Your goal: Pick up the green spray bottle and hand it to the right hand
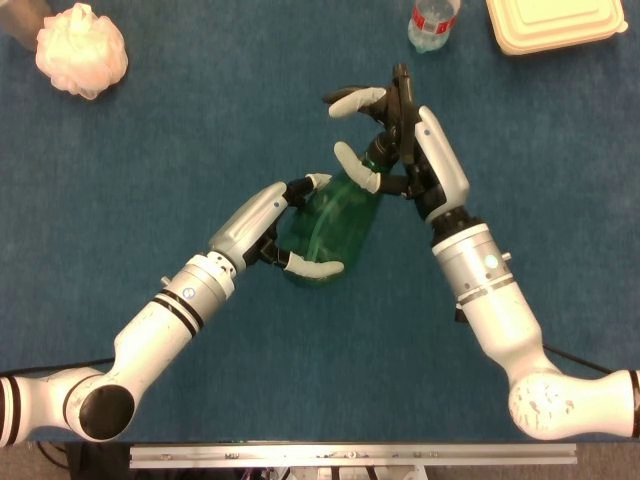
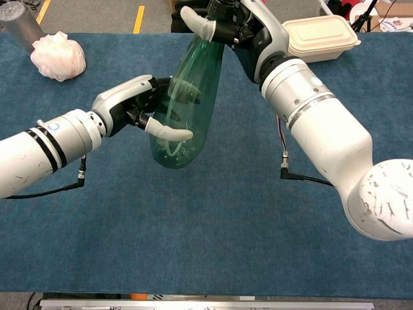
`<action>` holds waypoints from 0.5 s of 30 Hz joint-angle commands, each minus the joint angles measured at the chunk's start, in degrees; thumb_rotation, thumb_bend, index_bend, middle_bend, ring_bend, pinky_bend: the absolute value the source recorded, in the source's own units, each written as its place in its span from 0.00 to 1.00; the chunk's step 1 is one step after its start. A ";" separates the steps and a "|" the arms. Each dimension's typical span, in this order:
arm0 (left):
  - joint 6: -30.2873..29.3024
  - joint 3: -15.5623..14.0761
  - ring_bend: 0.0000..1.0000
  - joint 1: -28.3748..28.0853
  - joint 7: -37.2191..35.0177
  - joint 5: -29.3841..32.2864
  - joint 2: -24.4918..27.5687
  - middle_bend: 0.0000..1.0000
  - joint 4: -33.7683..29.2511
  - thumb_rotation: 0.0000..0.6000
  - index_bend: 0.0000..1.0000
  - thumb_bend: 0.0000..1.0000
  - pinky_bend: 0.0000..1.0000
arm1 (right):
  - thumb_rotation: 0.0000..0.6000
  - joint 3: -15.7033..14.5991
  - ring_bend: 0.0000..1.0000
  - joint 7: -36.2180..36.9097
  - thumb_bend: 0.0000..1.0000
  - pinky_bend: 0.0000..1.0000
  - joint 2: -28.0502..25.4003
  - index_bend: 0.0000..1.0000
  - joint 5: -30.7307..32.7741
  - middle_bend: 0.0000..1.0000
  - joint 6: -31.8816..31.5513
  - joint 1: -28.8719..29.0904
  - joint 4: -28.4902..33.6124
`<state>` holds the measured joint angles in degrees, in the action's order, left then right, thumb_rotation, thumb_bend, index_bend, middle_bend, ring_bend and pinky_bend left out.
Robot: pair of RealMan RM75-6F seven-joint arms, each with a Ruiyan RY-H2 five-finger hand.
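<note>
The green spray bottle (image 1: 330, 225) (image 2: 187, 97) is held off the blue table, leaning with its neck up and toward the far side. My left hand (image 1: 262, 228) (image 2: 132, 103) grips its lower body, thumb across the front and fingers wrapped behind. My right hand (image 1: 400, 140) (image 2: 248, 26) is at the bottle's neck and spray head. Its palm lies against the neck and its fingers are spread: one rests on the shoulder, another sticks out above. The spray head is mostly hidden behind that hand.
A white bath puff (image 1: 82, 48) (image 2: 58, 56) lies at the far left beside a grey cylinder (image 2: 16, 22). A plastic water bottle (image 1: 432, 22) and a cream lunch box (image 1: 555, 20) (image 2: 321, 37) stand at the far right.
</note>
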<state>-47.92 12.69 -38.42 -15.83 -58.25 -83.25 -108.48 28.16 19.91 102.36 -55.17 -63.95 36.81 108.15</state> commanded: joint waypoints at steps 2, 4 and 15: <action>0.08 0.00 0.14 0.01 -0.13 -0.12 0.01 0.22 0.10 1.00 0.23 0.19 0.45 | 1.00 0.07 0.21 0.06 0.52 0.18 0.01 0.50 -0.10 0.34 -0.08 -0.04 -0.04; 0.24 0.01 0.14 -0.02 -0.27 -0.07 0.04 0.21 0.12 1.00 0.21 0.19 0.45 | 1.00 0.10 0.22 0.01 0.53 0.19 0.06 0.50 -0.14 0.35 -0.21 -0.06 -0.11; 0.85 0.10 0.08 -0.21 -0.67 0.02 0.22 0.14 0.40 1.00 0.10 0.19 0.43 | 1.00 0.46 0.25 -0.13 0.54 0.24 -0.13 0.50 0.29 0.37 -0.14 -0.06 -0.22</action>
<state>-47.06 12.78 -38.63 -16.50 -58.24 -83.03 -108.09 28.62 19.79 102.23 -54.87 -64.10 36.74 107.94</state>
